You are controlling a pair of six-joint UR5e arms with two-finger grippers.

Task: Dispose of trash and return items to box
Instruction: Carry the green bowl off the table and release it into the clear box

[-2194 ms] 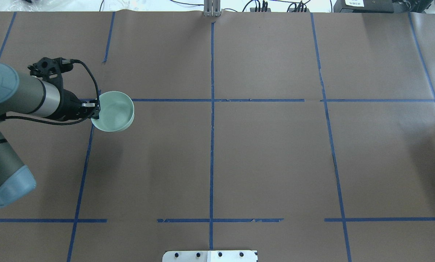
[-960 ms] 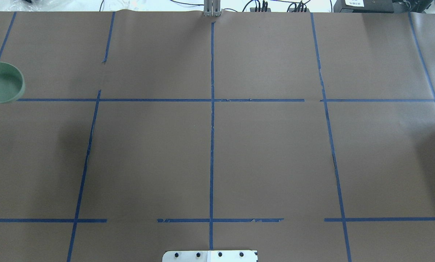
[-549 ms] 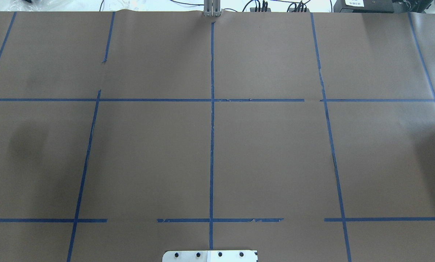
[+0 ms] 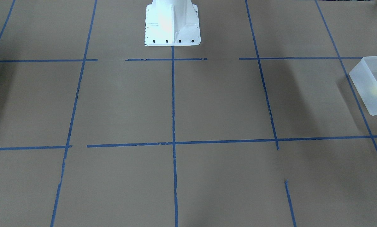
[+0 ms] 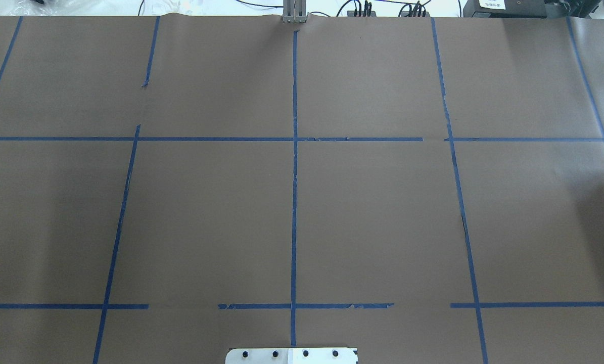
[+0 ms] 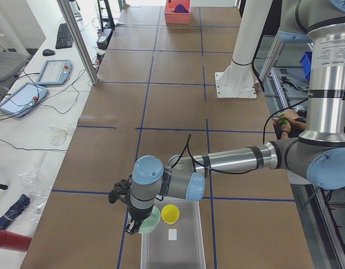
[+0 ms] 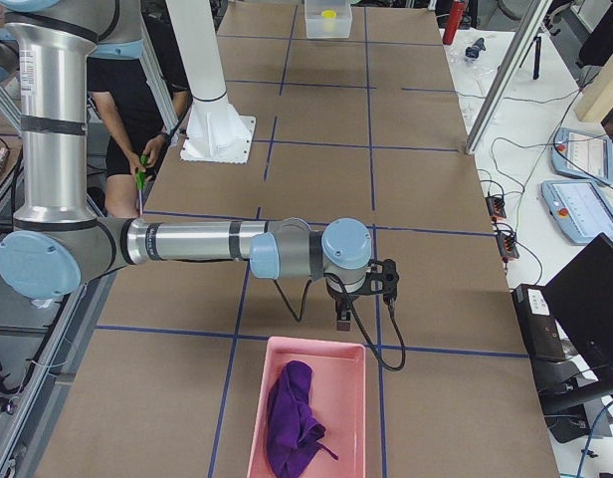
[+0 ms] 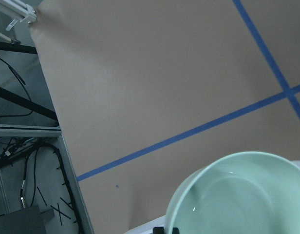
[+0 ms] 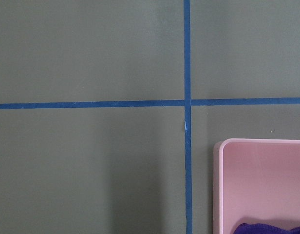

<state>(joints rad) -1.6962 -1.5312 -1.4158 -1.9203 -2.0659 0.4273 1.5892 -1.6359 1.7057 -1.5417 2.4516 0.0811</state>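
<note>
Left gripper (image 6: 131, 226) pinches the rim of the mint-green bowl (image 6: 150, 219), which hangs beside its fingers over one corner of the frosted box (image 6: 186, 252). The yellow cup (image 6: 170, 213) stands inside the box, just beyond the bowl. The right gripper (image 7: 342, 321) hovers just short of a pink tray (image 7: 336, 398) holding a purple cloth (image 7: 292, 418); I cannot tell how its jaws stand.
</note>
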